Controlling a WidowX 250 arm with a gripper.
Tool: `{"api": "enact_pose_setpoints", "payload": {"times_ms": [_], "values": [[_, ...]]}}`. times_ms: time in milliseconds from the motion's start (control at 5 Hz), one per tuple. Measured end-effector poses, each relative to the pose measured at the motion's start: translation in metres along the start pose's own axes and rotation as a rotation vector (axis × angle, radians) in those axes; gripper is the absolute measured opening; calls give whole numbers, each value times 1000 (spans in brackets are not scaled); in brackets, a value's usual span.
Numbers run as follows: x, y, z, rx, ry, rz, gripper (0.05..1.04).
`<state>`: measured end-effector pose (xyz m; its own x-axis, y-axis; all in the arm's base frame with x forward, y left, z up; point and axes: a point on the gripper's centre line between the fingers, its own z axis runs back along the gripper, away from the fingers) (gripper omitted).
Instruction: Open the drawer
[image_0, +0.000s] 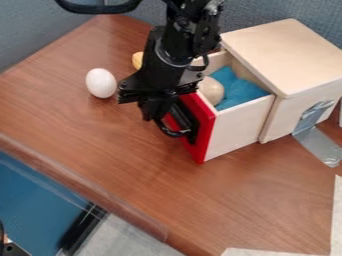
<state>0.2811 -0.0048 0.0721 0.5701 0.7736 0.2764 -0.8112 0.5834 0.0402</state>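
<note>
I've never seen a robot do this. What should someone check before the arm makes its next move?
1. Drawer out of the wooden box: ok, it stands open, its contents showing.
2. Drawer open as far as it goes: cannot tell.
3. Gripper at the black handle on the red front: ok, it is right there.
4. Gripper free of the handle, if it is to back away: cannot tell, they overlap in this view.
5. White egg away from the drawer: ok, it lies apart on the table.
6. Box taped down: ok, silver tape runs from its side onto the table.
</note>
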Motion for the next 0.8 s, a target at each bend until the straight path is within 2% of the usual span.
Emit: {"api": "enact_pose_setpoints", "payload": {"times_ms": [400,800], "values": [[2,10,0,21,23,29,109],[5,14,-5,-17,95,-21,109]]}}
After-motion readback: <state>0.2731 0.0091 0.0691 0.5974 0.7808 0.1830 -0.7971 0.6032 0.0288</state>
